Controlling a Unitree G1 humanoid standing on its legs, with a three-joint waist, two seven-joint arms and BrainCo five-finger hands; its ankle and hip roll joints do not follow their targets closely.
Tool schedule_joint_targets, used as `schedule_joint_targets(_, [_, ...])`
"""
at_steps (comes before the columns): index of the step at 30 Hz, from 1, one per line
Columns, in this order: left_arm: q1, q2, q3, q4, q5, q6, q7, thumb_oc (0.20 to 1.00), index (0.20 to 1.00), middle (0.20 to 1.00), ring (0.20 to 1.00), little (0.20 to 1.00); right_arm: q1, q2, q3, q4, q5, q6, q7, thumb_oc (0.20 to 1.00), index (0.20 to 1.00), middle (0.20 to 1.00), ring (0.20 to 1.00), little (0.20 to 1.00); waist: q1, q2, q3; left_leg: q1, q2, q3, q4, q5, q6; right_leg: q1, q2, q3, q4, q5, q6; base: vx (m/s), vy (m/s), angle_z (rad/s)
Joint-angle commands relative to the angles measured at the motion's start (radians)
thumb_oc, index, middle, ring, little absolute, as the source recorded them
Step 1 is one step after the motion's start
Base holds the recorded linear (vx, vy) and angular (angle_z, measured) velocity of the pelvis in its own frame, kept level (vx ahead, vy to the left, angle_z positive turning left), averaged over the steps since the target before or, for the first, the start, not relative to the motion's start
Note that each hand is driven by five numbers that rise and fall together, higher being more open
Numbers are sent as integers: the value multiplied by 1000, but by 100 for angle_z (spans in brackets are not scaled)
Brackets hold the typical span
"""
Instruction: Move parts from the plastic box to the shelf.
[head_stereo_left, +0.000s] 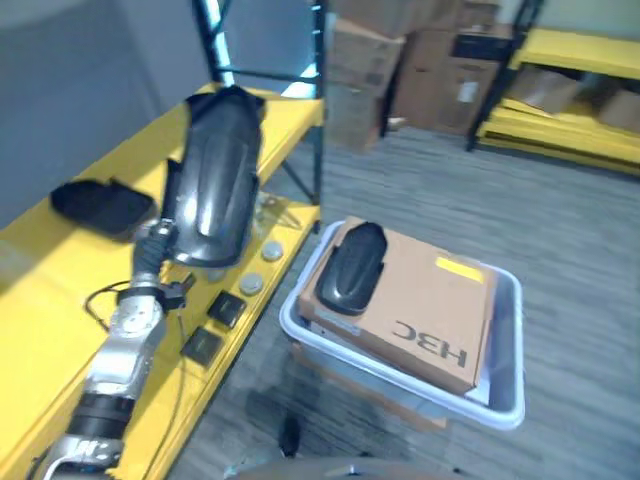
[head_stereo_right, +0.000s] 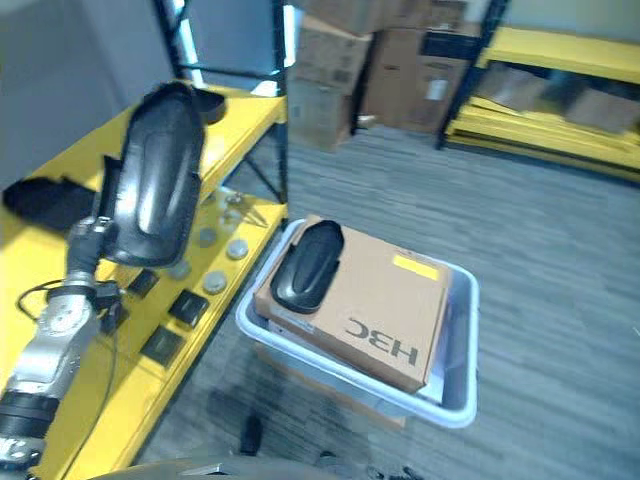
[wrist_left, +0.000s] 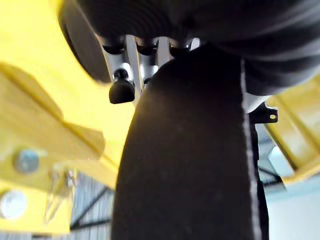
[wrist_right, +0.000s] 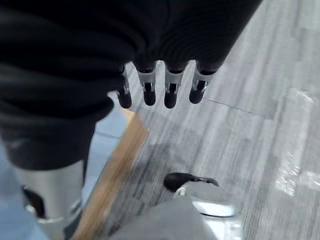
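A long glossy black part (head_stereo_left: 218, 180) stands tilted over the yellow shelf (head_stereo_left: 50, 310), its lower end in my left hand (head_stereo_left: 158, 240), which is shut on it. In the left wrist view the same black part (wrist_left: 190, 165) runs past my fingers (wrist_left: 122, 87). On the floor beside the shelf sits the pale plastic box (head_stereo_left: 505, 400). It holds a cardboard box (head_stereo_left: 430, 310) with a smaller black part (head_stereo_left: 352, 266) lying on top. My right hand (wrist_right: 150, 92) hangs over the grey floor with straight fingers, holding nothing.
A flat black part (head_stereo_left: 100, 205) lies on the shelf at the left. Small black squares (head_stereo_left: 225, 308) and round discs (head_stereo_left: 272, 250) sit near the shelf's front edge. A dark shelf post (head_stereo_left: 318, 100) rises by the box. Stacked cartons (head_stereo_left: 400, 60) and another yellow rack (head_stereo_left: 570, 90) stand behind.
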Motion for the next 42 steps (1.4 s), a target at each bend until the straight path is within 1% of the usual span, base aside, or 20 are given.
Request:
schedule_joint_targets(1, [-45,29,116,-59,19,-131,72,200,200,200,200,200,-11,2,28,-7,-87,-22,30,1000,1000,1000,1000,1000,2,-26,-16,20,-16,-47,18,-63,-17,-37,-12,-57,-6,52,43,-30,5,39])
schedule_joint_targets(3, [-3,23,158,-69,25,-150,87,200,200,200,200,200,-8,-1,49,-14,-133,-15,35,1000,1000,1000,1000,1000,23,-29,-10,6,-6,-35,19,-52,-32,-26,-13,-96,-15,49,40,-43,35,65])
schedule_joint_targets(6, [31,-8,193,-75,13,-174,49,200,200,200,200,200,28,10,35,13,-104,60,20,1000,1000,1000,1000,1000,21,-29,9,-50,71,199,31,-18,-78,18,-40,-263,-34,42,43,-71,108,119])
schedule_joint_targets(9, [4,-36,153,-58,33,-184,66,200,200,200,200,200,33,21,20,111,-143,51,0,1000,1000,1000,1000,1000,-2,-17,21,-69,144,408,28,15,-109,42,-68,-387,-13,27,51,1,159,225])
schedule_joint_targets(10, [1,-42,141,-56,32,-187,75,200,200,200,200,200,30,22,21,133,-154,49,6,1000,1000,1000,1000,1000,-5,-11,23,-68,159,457,24,30,-111,44,-72,-416,1,24,49,66,161,226])
schedule_joint_targets(12, [6,-48,132,-63,37,-191,76,200,200,200,200,200,20,17,31,142,-151,50,8,1000,1000,1000,1000,1000,4,-6,24,-74,159,473,22,37,-112,48,-74,-433,15,13,44,51,126,131])
schedule_joint_targets(15, [56,-51,150,-97,42,-179,73,200,200,200,200,200,-13,6,47,140,-172,79,24,1000,1000,1000,1000,1000,48,-5,20,-89,137,442,38,20,-101,65,-85,-443,36,-14,34,131,144,88])
schedule_joint_targets(17, [69,-51,159,-101,34,-178,62,200,200,200,200,200,-20,5,50,139,-164,79,22,1000,1000,1000,1000,1000,57,-5,18,-91,130,436,48,11,-96,70,-91,-447,43,-21,34,112,104,15])
schedule_joint_targets(19, [106,-37,198,-113,9,-184,-10,200,200,200,200,200,-40,13,47,117,-133,68,26,1000,1000,1000,1000,1000,99,-14,-4,-93,87,404,81,-41,-60,104,-133,-445,86,-50,50,227,185,38])
schedule_joint_targets(21, [104,-30,202,-116,6,-182,-24,200,200,200,200,200,-41,18,47,111,-118,69,22,1000,1000,1000,1000,1000,103,-19,-8,-91,69,395,90,-58,-45,104,-154,-437,126,-48,62,161,155,31])
schedule_joint_targets(24, [57,-3,171,-95,-1,-167,-35,200,200,200,200,200,-31,23,25,107,-81,55,12,1000,1000,1000,1000,1000,76,-14,-3,-64,9,362,105,-104,17,13,-239,-360,400,43,104,173,243,35])
schedule_joint_targets(25, [18,12,130,-67,5,-165,-24,200,200,200,200,200,-23,19,0,113,-59,47,16,1000,1000,1000,1000,1000,31,-1,13,-23,-24,320,98,-129,55,-119,-252,-230,637,105,121,158,245,85])
schedule_joint_targets(26, [9,14,121,-64,6,-163,-18,200,200,200,200,200,-24,18,-2,115,-56,45,17,1000,1000,1000,1000,1000,22,2,18,-13,-30,309,92,-131,58,-153,-243,-200,666,111,121,51,107,109])
schedule_joint_targets(27, [-18,23,96,-58,1,-154,0,200,200,200,200,200,-28,12,-6,120,-54,38,27,1000,1000,1000,1000,1000,-5,14,33,3,-26,286,78,-113,62,-221,-200,-159,651,139,91,-16,-107,90])
schedule_joint_targets(29, [-67,34,50,-48,-13,-137,25,200,200,200,200,200,-31,4,-1,127,-51,24,41,1000,1000,1000,1000,1000,-46,12,49,35,-24,222,56,-108,41,-235,-151,-120,471,138,75,52,-287,79])
schedule_joint_targets(30, [-90,32,35,-48,-9,-129,35,200,200,200,200,200,-36,3,-1,132,-46,18,42,1000,1000,1000,1000,1000,-57,0,53,37,-21,199,54,-109,27,-222,-142,-109,286,150,77,136,-458,114])
schedule_joint_targets(31, [-102,21,25,-52,4,-124,42,200,200,200,200,200,-41,9,-4,137,-48,14,33,1000,1000,1000,1000,1000,-70,-22,56,46,-16,183,58,-126,16,-204,-130,-83,117,198,98,120,-390,146])
schedule_joint_targets(33, [-80,13,19,-47,6,-145,40,200,200,200,200,200,-42,22,-14,135,-74,22,30,1000,1000,1000,1000,1000,-79,-38,63,68,0,193,65,-147,21,-218,-142,-53,127,268,125,122,-258,83])
schedule_joint_targets(35, [-59,6,32,-71,-5,-122,9,200,200,200,200,200,-37,16,-5,118,-66,33,34,1000,1000,1000,1000,1000,-73,-40,59,86,36,207,48,-128,-2,-163,-125,-81,49,200,116,102,-209,-22])
schedule_joint_targets(42, [-86,-60,-4,-103,-4,-13,22,200,200,200,200,200,-41,-16,-12,98,-32,52,34,1000,1000,1000,1000,1000,-80,-70,6,69,115,259,32,-78,-63,-34,-72,-121,-105,172,85,63,-163,3])
